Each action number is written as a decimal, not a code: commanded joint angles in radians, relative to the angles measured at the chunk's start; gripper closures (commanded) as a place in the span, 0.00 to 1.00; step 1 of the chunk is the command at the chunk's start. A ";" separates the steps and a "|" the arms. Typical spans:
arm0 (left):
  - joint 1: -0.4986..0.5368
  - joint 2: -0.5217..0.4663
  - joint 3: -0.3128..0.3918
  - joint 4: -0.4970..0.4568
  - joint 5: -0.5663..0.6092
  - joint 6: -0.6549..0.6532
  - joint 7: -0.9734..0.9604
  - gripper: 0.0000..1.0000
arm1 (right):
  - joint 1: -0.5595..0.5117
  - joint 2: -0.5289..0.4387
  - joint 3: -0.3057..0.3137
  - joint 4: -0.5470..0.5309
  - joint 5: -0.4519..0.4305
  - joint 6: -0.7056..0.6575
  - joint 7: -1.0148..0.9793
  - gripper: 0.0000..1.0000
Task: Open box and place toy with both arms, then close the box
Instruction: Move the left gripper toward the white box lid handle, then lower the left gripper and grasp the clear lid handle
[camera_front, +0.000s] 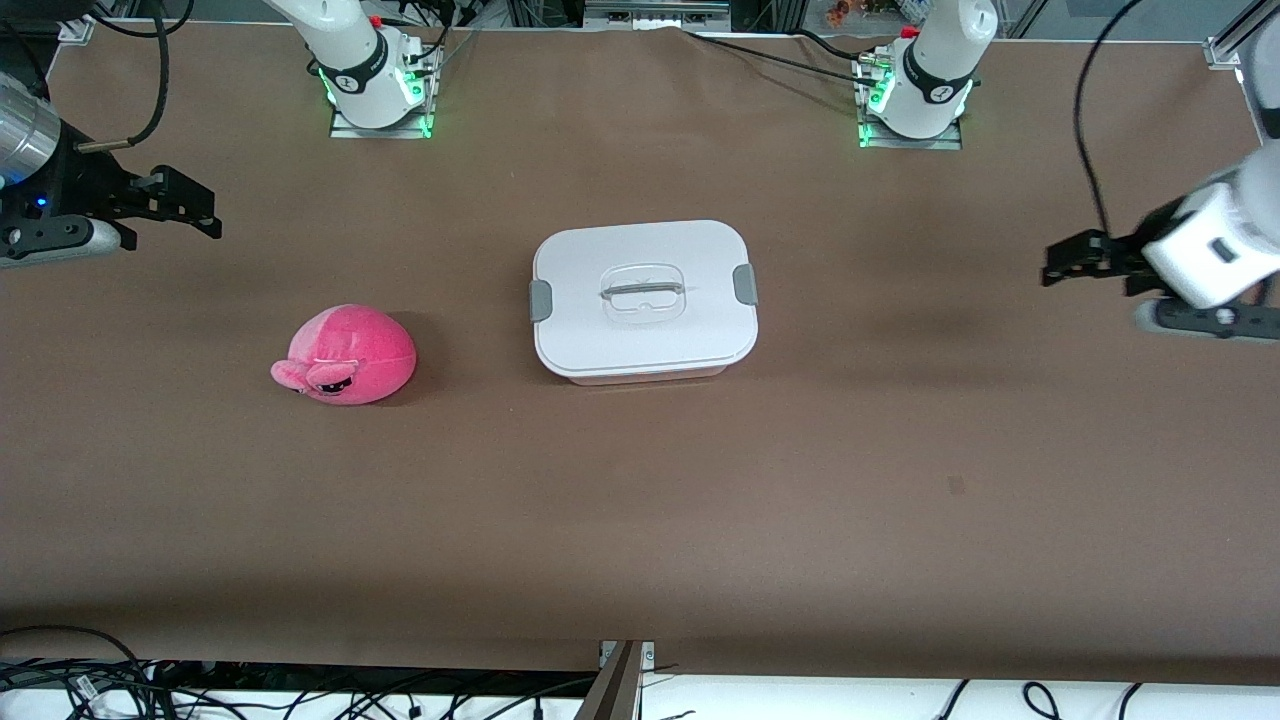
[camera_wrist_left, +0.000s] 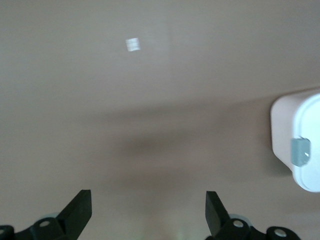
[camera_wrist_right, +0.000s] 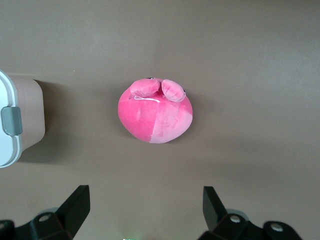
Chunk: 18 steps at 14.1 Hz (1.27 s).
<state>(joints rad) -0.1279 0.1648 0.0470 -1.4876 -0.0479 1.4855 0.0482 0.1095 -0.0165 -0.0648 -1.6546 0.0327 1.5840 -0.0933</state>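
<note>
Box: the box (camera_front: 645, 300) sat shut in the middle of the table (camera_front: 900, 450), a rounded white lid (camera_front: 600, 260) over a pale pink tub that showed only as a thin strip along the edge nearest the front camera.
Clips: one grey clip (camera_front: 540, 300) on the end toward the right arm, another grey clip (camera_front: 745, 285) on the end toward the left arm, both flat against the lid.
Handle: a clear recessed handle (camera_front: 645, 291) lay in the centre of the lid.
Toy: the toy (camera_front: 345, 355) rested on the table beside the box, toward the right arm's end and apart from it; round plush in two shades of pink, small ears and a dark-eyed face turned toward the front camera.
Right gripper: the right gripper (camera_front: 180, 205) hung over bare table at its own end, fingers spread wide and empty, with the toy between it and the box.
Left gripper: the left gripper (camera_front: 1075, 262) hung over bare table at the other end, well apart from the box, fingers likewise spread and holding nothing.
</note>
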 joint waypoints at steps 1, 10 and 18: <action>-0.128 0.035 0.005 0.026 0.005 -0.021 0.009 0.00 | -0.017 0.007 0.014 0.018 -0.011 -0.006 -0.016 0.00; -0.547 0.183 0.005 0.027 -0.072 0.195 0.178 0.00 | -0.016 0.015 0.016 0.036 -0.019 -0.007 -0.017 0.00; -0.687 0.331 0.001 0.014 0.032 0.516 0.466 0.00 | -0.016 0.018 0.016 0.036 -0.017 -0.007 -0.017 0.00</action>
<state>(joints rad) -0.7934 0.4672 0.0357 -1.4885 -0.0703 1.9699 0.4613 0.1077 -0.0096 -0.0626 -1.6466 0.0281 1.5846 -0.0952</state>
